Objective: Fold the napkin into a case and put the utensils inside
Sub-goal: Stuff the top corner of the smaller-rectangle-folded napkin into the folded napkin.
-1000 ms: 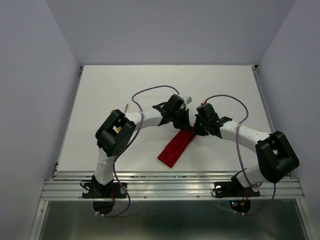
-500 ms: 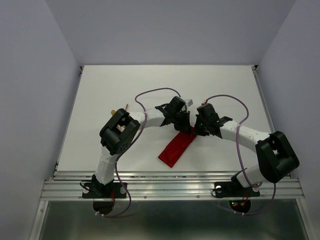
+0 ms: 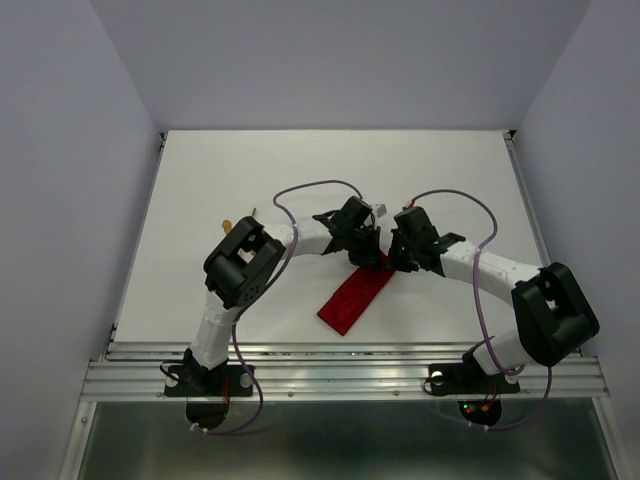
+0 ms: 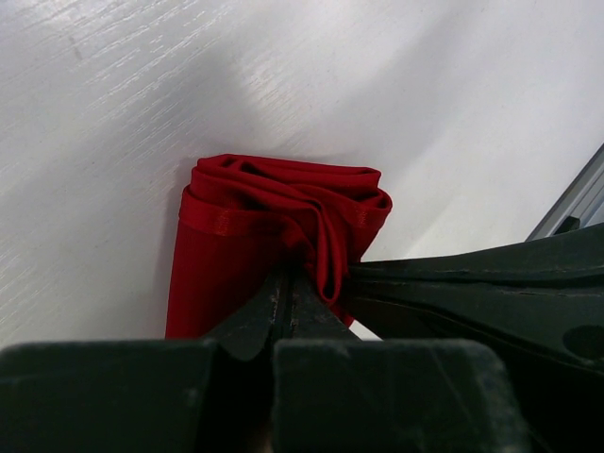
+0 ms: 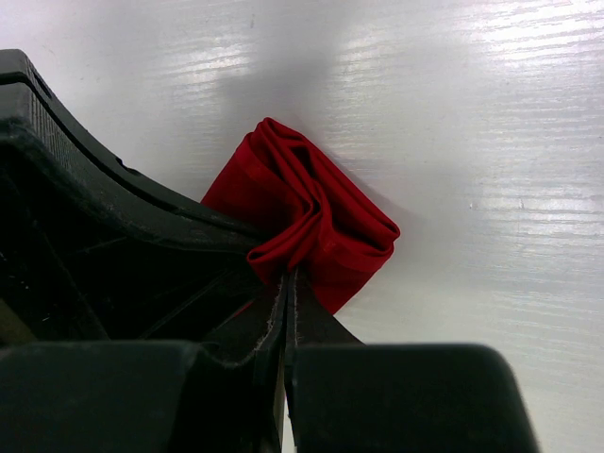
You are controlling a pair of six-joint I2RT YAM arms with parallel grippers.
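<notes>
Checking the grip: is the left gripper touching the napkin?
Touching. The left wrist view shows the left gripper shut on a bunched fold of the napkin.

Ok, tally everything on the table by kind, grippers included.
Napkin, red, folded into a narrow strip: 1
Utensils: 2, going by two tips showing past the left arm; the rest is hidden
Grippers: 2, the left gripper and the right gripper, both pinching the napkin's far end
Total: 5

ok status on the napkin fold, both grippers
left gripper shut on napkin, far end. right gripper shut on same end. napkin a narrow folded strip on table. utensils mostly hidden behind left arm.
</notes>
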